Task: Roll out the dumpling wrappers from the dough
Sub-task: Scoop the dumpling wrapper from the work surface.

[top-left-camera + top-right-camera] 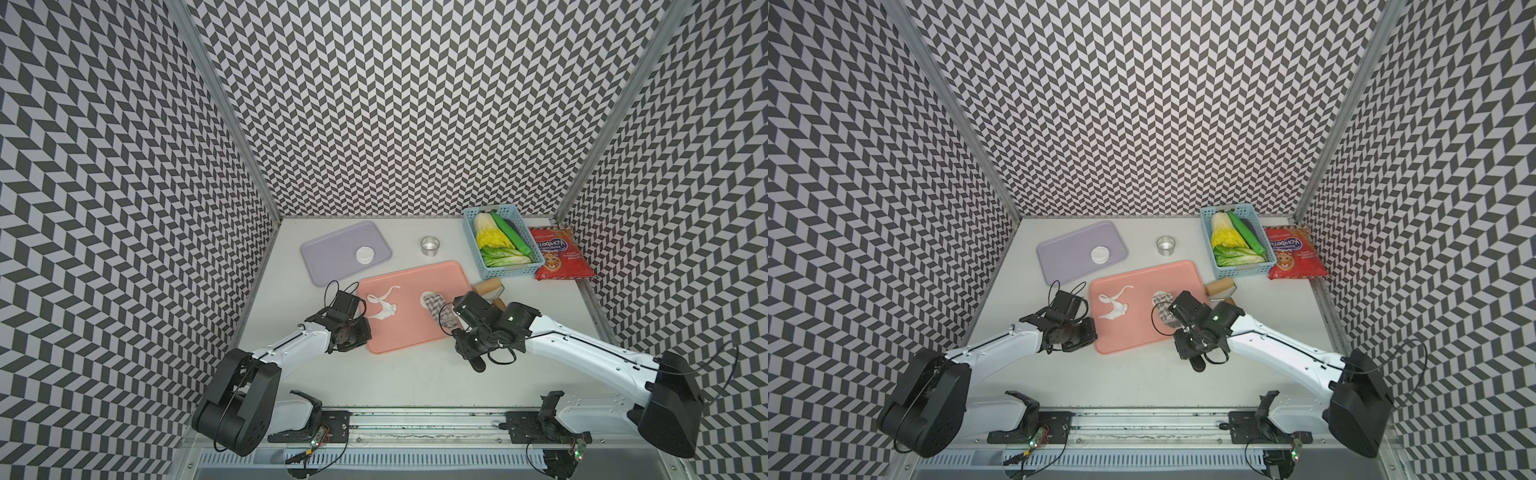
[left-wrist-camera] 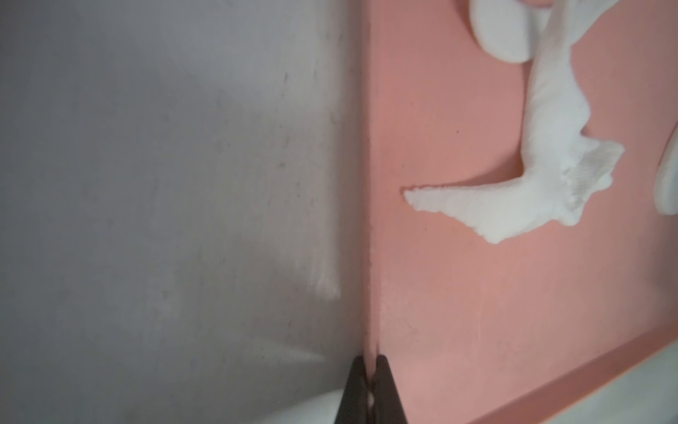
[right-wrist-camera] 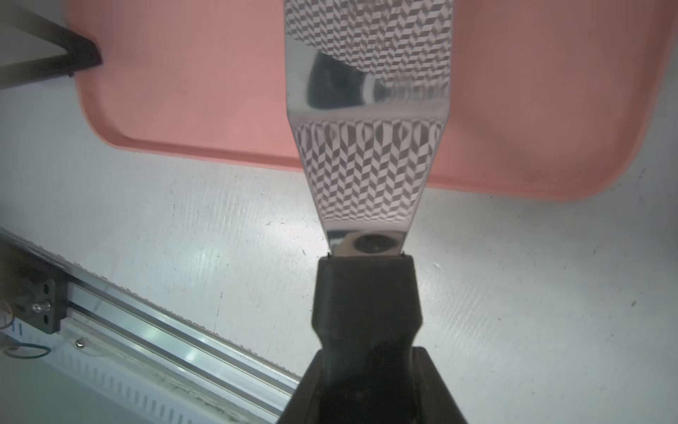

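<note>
Pincers first: the left gripper (image 2: 370,381) pinches the left rim of the pink tray (image 2: 477,312), ragged dough (image 2: 543,176) lying on it just beyond. The right gripper (image 3: 370,363) clasps a steel scraper (image 3: 367,165), blade over the tray; farther back, dumpling wrappers (image 1: 365,254) sit on the lavender tray (image 1: 328,257).

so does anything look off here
the white dough on the salmon-pink plastic tray is ragged, stringy scraps and a smooth round piece; the tray lies skewed on the white table, its rim pinched by the left end effector

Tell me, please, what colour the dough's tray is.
Salmon pink; the tray shows best in a top view.
</note>
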Controlling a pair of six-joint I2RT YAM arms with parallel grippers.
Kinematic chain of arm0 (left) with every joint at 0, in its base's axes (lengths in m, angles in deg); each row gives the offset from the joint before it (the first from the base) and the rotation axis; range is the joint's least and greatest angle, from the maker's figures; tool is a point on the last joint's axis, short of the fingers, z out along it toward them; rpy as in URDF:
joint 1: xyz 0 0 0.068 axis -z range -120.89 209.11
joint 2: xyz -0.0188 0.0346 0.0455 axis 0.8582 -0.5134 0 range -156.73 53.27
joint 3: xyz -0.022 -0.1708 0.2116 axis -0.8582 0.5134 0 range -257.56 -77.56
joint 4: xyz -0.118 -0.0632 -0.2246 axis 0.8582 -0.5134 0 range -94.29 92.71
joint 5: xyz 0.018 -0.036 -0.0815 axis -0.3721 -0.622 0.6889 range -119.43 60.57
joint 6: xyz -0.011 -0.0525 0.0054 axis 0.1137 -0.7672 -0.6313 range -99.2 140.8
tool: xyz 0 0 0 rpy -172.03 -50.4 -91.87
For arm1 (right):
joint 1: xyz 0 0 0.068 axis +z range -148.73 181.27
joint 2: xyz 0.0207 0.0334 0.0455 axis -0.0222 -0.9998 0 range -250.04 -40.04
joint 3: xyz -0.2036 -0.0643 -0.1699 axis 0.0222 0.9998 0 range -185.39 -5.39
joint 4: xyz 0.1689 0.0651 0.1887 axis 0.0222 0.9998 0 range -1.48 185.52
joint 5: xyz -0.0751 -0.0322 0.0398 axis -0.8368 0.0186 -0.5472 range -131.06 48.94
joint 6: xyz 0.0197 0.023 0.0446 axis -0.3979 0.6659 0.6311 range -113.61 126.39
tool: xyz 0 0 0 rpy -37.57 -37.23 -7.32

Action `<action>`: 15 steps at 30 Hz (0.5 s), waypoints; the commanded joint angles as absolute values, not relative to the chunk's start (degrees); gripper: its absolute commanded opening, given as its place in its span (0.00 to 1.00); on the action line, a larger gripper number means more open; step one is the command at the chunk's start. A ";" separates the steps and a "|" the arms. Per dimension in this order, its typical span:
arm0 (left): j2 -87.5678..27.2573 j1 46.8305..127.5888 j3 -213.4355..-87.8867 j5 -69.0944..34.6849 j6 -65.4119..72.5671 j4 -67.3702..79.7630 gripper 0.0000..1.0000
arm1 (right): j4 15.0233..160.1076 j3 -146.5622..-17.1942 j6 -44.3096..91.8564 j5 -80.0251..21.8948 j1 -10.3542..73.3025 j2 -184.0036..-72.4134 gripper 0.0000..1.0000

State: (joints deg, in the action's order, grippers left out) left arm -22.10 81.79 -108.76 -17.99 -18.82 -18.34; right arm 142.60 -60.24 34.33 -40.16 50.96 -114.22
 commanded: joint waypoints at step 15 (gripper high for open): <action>-25.66 84.94 -109.02 -15.61 -15.70 -18.47 0.00 | 154.87 -66.55 30.45 -41.55 50.76 -124.16 0.00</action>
